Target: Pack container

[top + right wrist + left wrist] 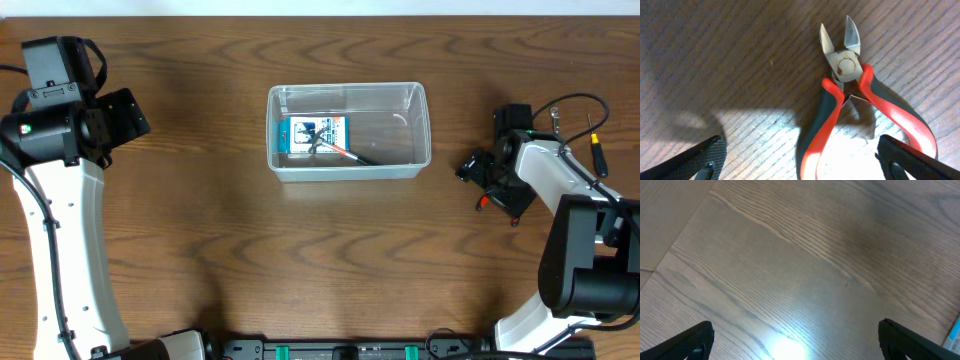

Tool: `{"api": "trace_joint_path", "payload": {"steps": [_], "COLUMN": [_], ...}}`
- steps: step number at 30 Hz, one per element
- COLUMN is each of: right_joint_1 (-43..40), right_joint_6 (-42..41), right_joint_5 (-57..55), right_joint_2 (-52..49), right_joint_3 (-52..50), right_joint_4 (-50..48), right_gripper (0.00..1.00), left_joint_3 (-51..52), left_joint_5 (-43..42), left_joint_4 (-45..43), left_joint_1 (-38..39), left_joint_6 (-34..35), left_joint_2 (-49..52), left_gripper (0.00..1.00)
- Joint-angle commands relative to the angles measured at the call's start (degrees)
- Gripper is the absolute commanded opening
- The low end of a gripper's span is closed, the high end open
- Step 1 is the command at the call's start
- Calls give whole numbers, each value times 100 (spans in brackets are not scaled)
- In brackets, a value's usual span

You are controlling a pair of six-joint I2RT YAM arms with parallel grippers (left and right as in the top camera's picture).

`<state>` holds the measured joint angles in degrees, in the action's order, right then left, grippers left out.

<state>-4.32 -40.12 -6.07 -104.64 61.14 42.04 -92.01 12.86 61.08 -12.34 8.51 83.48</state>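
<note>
Right gripper [807, 167]: fingers [700, 160] spread wide apart, holding nothing, low over the table [715, 60].
Between the fingers: red-and-black side cutters [844, 67], lying flat (blades pointing away from the wrist). Whether they touch either finger cannot be told.
Container [347, 173]: well off to this gripper's left, with a blue-and-white box [312, 135] inside.
Left gripper [795, 342]: likewise spread, grasping nothing.

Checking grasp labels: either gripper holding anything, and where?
Nothing held. Right gripper open above the red-handled cutters lying on the table; left gripper open too.
</note>
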Motion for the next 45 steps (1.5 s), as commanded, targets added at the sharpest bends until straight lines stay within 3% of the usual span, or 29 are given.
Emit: {"api": "trace_joint_path", "payload": {"steps": [1,45], "right_joint_1": [22,20], "right_joint_6": [-208,-267], "right_joint_5": [-105,-105], "right_joint_2": [-50,-422], "right_joint_3": [103,188], "right_joint_4": [-4,-26], "right_gripper": [99,99], "left_joint_3": [-11,-11], "left_joint_5": [90,90], "left_joint_4": [-4,-4], "left_joint_1": [-24,-24], "left_joint_6": [-94,-94], "left_joint_2": [11,11], "left_gripper": [98,98]}}
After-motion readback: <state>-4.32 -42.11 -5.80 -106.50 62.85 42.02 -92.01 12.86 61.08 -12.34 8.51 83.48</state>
